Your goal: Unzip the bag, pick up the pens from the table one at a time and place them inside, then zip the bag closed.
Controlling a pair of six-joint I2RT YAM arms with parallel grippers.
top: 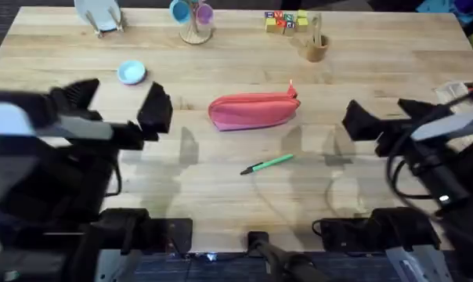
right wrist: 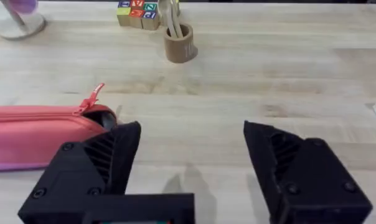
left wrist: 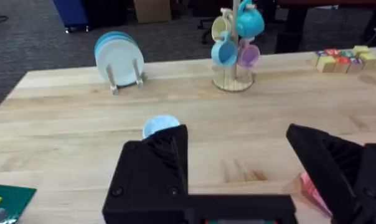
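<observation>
The pink-red bag [top: 254,111] lies lengthwise at the middle of the table [top: 221,196], its red pull tab [top: 291,88] sticking up at its right end. A slim green pen [top: 269,164] with a dark tip lies on the wood just in front of the bag. My left gripper [top: 119,102] hovers open to the left of the bag, and the bag's edge [left wrist: 309,186] shows beside one finger. My right gripper [top: 387,116] hovers open to the right of the bag [right wrist: 38,134], near the tab [right wrist: 91,98]. Neither gripper holds anything.
Along the far edge stand a plate rack [top: 101,16], a mug tree [top: 194,19], coloured blocks [top: 286,21] and a wooden cup [top: 316,47] with sticks. A small blue bowl [top: 131,73] sits at the back left. Bare wood surrounds the pen.
</observation>
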